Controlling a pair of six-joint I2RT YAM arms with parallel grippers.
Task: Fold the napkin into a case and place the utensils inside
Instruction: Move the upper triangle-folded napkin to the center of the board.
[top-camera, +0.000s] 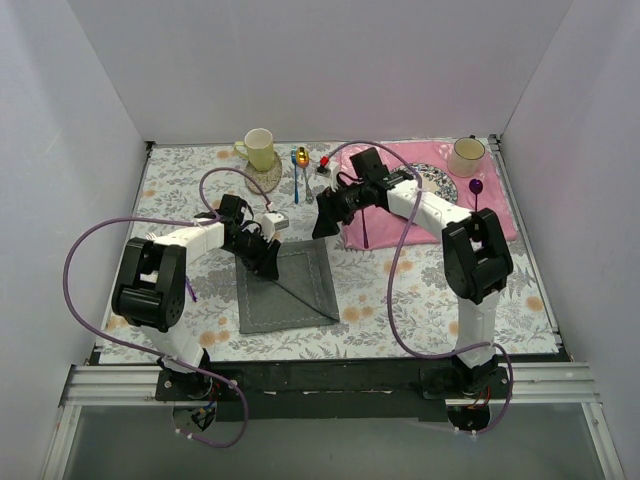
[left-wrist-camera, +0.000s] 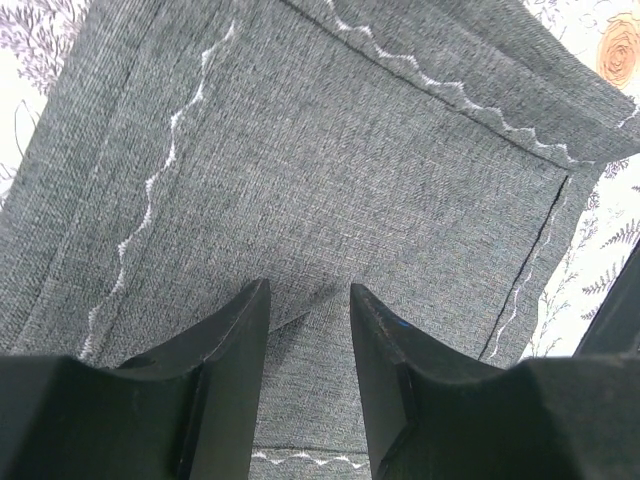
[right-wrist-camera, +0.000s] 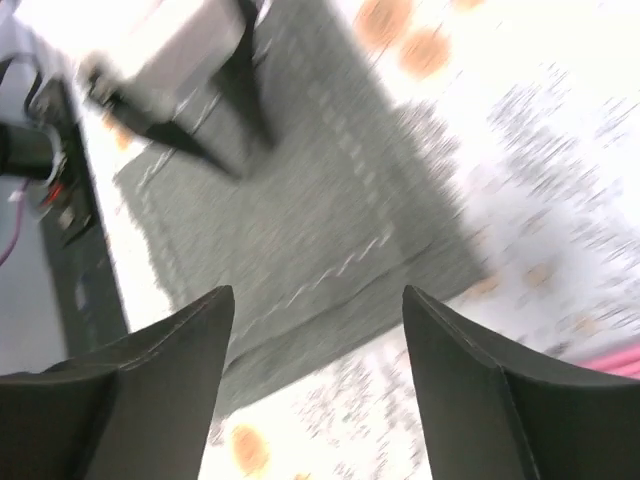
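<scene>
The dark grey napkin (top-camera: 287, 290) lies flat on the flowered tablecloth (top-camera: 420, 300) at the middle of the table, with a diagonal fold running from its 11 o'clock corner toward its 5 o'clock corner. The left gripper (top-camera: 265, 260) is down on that 11 o'clock corner. In the wrist view its fingers (left-wrist-camera: 240, 340) stand partly apart with their tips at the cloth; flat weave and a fold edge show in the gap, and nothing is clamped. The right gripper (top-camera: 322, 228) hovers just off the napkin's 1 o'clock corner. Its jaws are spread wide and hold nothing, and its blurred wrist view shows the napkin below them. At 12 o'clock from the napkin, well apart from it, a silver-handled spoon (top-camera: 309, 188) lies just beside a blue-handled utensil (top-camera: 297, 180). The pink placemat (top-camera: 500, 215) sits at the napkin's 2 o'clock, and a yellow cup (top-camera: 260, 149) stands at 11 o'clock near the far edge.
</scene>
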